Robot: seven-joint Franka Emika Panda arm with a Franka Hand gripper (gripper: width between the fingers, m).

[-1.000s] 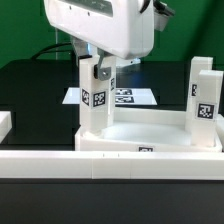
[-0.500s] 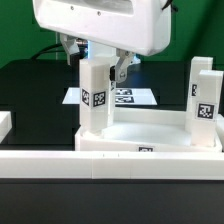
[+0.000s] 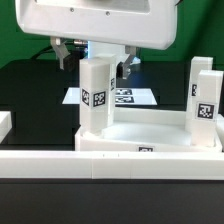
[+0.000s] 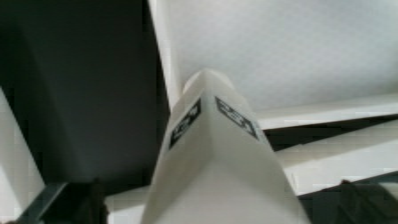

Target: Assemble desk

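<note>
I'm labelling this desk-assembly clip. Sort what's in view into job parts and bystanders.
Job:
- tabletop, rimmed
- leg upright in its corner on the exterior view's left, between the open end effector fingers
- two more legs upright on the exterior view's right

Bystanders:
- marker board
- long white rail

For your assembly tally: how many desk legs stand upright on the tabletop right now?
3. One leg stands at the tabletop's corner on the exterior view's left, below the claw; the other two legs stand at the right corners. Others may be hidden.
</note>
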